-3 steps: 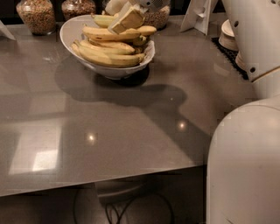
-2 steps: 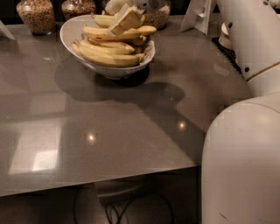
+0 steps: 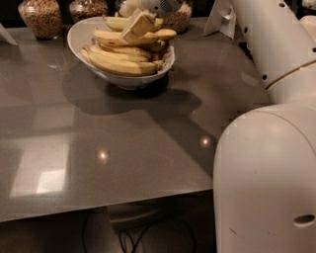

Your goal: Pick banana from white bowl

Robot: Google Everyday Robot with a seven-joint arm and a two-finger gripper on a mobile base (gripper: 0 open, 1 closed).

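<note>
The white bowl [image 3: 84,29] stands at the back of the grey table and holds several yellow bananas. The banana [image 3: 111,37], long and nearly straight, lies across the top of the pile. A thicker banana [image 3: 121,66] lies along the bowl's front rim. My gripper [image 3: 139,23] comes in from the top right and sits low over the pile, not yet touching the top banana. My white arm [image 3: 276,44] runs down the right side of the view and its large body [image 3: 266,178] fills the lower right corner.
Glass jars of grain [image 3: 42,17] [image 3: 88,7] [image 3: 180,17] stand behind the bowl. A white folded stand [image 3: 222,17] is at the back right. The table's front edge [image 3: 98,210] runs across the bottom, with cables [image 3: 133,239] below.
My arm's white body has spread further left across the lower right of the view. The gripper has shifted slightly left and down toward the pile. The bowl and bananas have not moved.
</note>
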